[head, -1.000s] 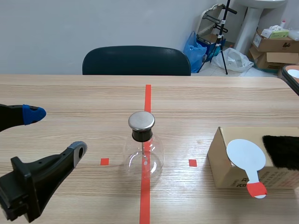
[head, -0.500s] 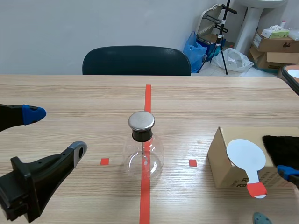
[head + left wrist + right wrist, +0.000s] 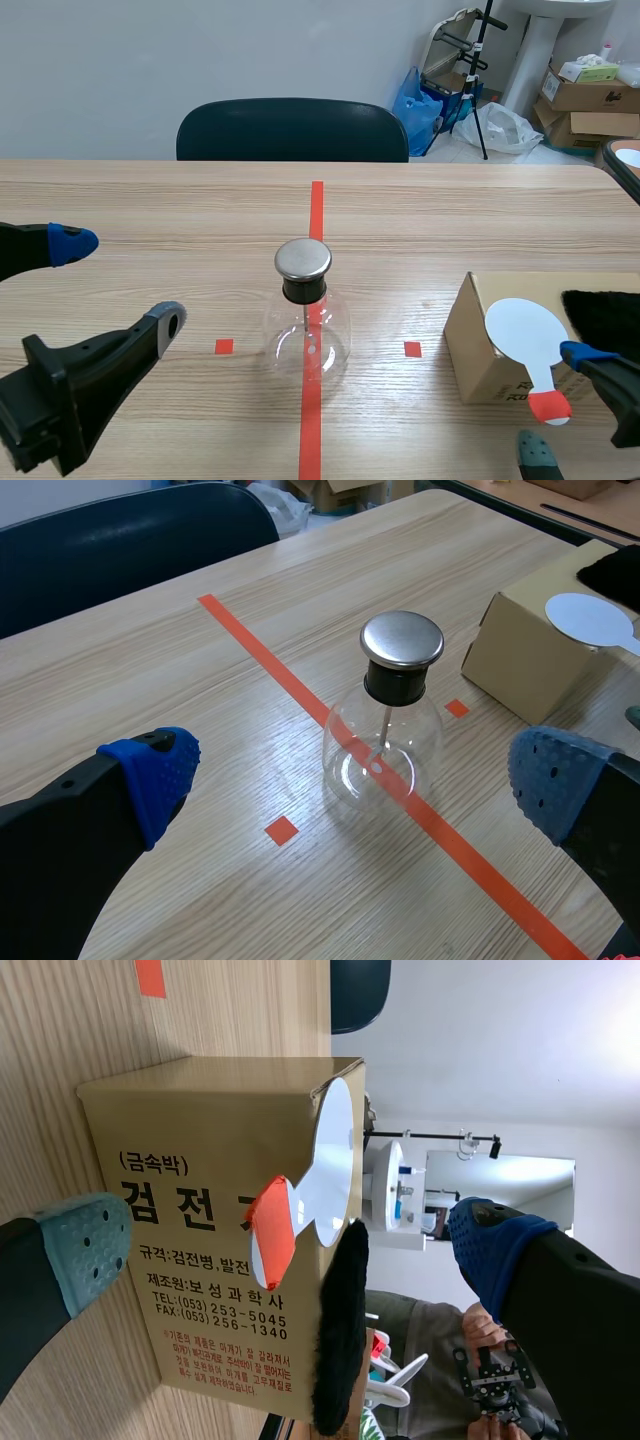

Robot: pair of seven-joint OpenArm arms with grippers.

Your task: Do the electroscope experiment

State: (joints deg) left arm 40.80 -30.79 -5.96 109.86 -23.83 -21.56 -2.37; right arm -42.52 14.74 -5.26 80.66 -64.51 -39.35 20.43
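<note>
Nearest the robot, the R gripper [image 3: 556,404] has just come up into the scene's lower right corner; a sec ago it was out of view. Its fingers are spread wide w/ nothing between them. In the R wrist view one pad sits either side of the orange-red handle of the paddle [image 3: 525,335], not touching it. My read: it's lining up to take the paddle, prob. the experiment's first step, and nothing is grasped yet.

The L gripper [image 3: 120,282] hasn't moved. It's well above the table at left, fingers wide apart and empty, w/ the electroscope [image 3: 308,335] ahead of it.

The paddle is a white disc lying on top of a cardboard box [image 3: 470,350], handle jutting over the near edge. A black furry cloth [image 3: 605,320] lies just beside it.

Mid-table, on the red tape line, the electroscope stands upright. It's a clear round glass flask w/ a black neck, flat metal cap [image 3: 303,258] and thin rod inside, well apart from both grippers.

Beyond the table [image 3: 150,200] is a dark chair [image 3: 292,128].
</note>
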